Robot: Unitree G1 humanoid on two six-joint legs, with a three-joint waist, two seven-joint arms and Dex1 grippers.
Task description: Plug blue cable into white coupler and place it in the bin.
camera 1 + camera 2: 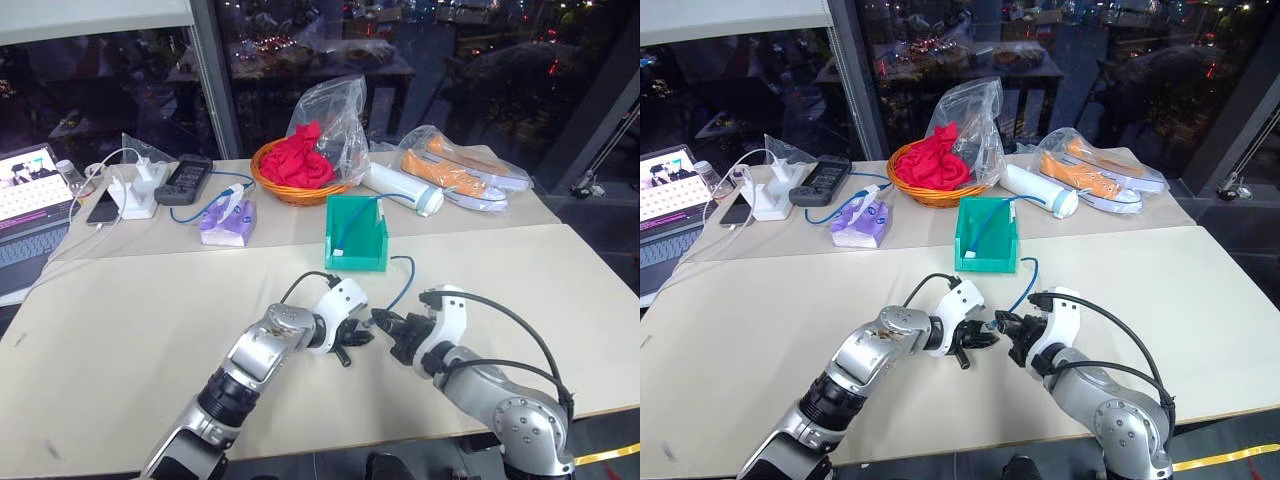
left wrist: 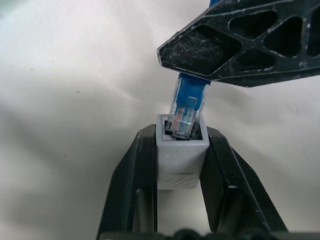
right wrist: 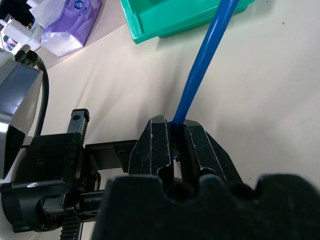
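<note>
Near the table's front, my two grippers meet tip to tip. My left gripper (image 2: 181,133) is shut on the white coupler (image 2: 181,155), which stands upright between its fingers with the socket facing outward. My right gripper (image 3: 176,125) is shut on the blue cable (image 3: 202,65) just behind its clear plug (image 2: 186,112). The plug's tip sits in the coupler's socket, and most of its body still shows. From there the cable (image 1: 402,285) curves up to the teal bin (image 1: 355,258), where its other end lies just outside.
Behind the bin stand a woven basket (image 1: 297,165) with red cloth, a white roll (image 1: 400,188) and bagged orange shoes (image 1: 465,172). A purple tissue pack (image 1: 228,222), a black device (image 1: 183,180), white chargers (image 1: 137,190) and a laptop (image 1: 30,200) fill the back left.
</note>
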